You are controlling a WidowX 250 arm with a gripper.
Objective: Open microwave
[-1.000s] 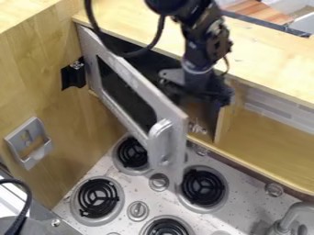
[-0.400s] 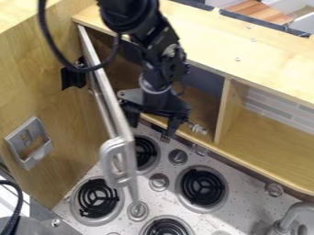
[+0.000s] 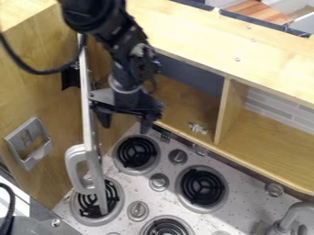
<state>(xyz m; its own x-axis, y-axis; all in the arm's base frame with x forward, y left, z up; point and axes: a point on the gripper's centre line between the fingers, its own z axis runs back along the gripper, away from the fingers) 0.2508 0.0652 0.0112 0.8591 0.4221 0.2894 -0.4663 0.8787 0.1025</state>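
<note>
Two fingers of your pincer (image 3: 126, 124) point down in the camera view, spread apart with a gap between them. Your arm comes in from the upper left and holds the pincer in front of the microwave opening, on the inner side of the microwave door (image 3: 88, 110). The finger nearer the door is close beside it; you cannot tell whether they touch. The door stands wide open, seen almost edge-on, with its lower end over a burner (image 3: 98, 199). Its curved handle (image 3: 75, 167) faces the wooden side wall (image 3: 61, 124), away from your pincer.

On that wall you can see a metal holder (image 3: 29, 142) and, higher up, a black bracket (image 3: 69, 79) partly behind the door. A small metal latch (image 3: 197, 128) sits at the front edge of the opening, near the upright divider (image 3: 224, 110). Below are more burners and several knobs, with a faucet (image 3: 294, 215) at the lower right.
</note>
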